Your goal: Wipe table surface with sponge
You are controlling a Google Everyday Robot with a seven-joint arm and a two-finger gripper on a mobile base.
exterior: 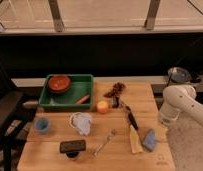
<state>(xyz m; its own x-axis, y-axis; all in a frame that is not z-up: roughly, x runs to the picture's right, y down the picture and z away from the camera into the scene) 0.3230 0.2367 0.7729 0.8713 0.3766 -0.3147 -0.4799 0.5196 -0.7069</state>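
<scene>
Sponge [149, 141]: small light-blue soft rectangular block, lying on the front right part of the desk, just beside a pale yellow strip [135, 140] and near the right edge.
Desk [120, 161]: large light-brown wooden tabletop with visible plank grain, carrying all the items.
End effector [164, 123]: at the tip of the white robot arm [179, 99], by the desk's right edge, farther back than the sponge and apart from it; fingers spread wide, holding nothing.
Green tray [68, 105]: rectangular green plastic tray at the back left; a red-brown round bowl [59, 83] sits in its left half.
Orange stick [83, 99]: short orange piece at the tray's front right corner.
Orange ball [102, 106]: small round orange-yellow object, just right of the tray.
Black-handled tool [131, 119]: lies slantwise between the orange ball and the sponge.
Fork [105, 143]: silver metal, front centre.
White cloth [81, 123]: crumpled, left of centre.
Blue cup [42, 125]: round, at the left edge.
Black block [72, 146]: rectangular, on a stand, front left.
</scene>
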